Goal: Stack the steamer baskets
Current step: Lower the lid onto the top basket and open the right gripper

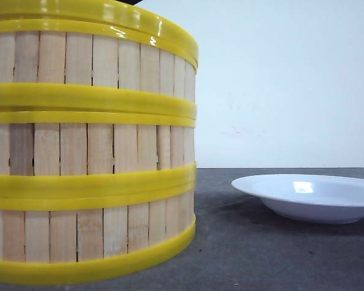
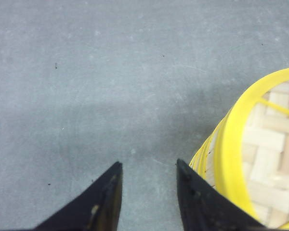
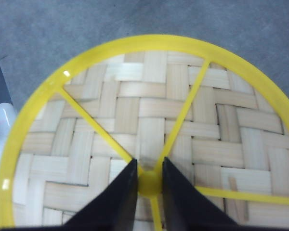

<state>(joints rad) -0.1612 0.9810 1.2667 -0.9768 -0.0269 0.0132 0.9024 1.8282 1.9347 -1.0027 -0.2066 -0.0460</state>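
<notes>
Three steamer baskets stand stacked at the left of the front view: bottom [image 1: 91, 233], middle [image 1: 91, 148] and top [image 1: 91, 60]. A yellow rim [image 1: 109, 12] lies on the top basket. The right wrist view looks down on the woven bamboo lid [image 3: 149, 106] with yellow rim and spokes. My right gripper [image 3: 149, 161] is shut on the lid's yellow knob [image 3: 150, 184], one finger on each side. My left gripper [image 2: 148, 166] is open over bare table. The stack's yellow edge [image 2: 231, 144] lies just beside its finger.
A shallow white plate [image 1: 315, 194] rests on the dark grey table [image 1: 242, 254] to the right of the stack. A white object with a small green light [image 3: 0, 130] shows beside the lid in the right wrist view. A pale wall stands behind.
</notes>
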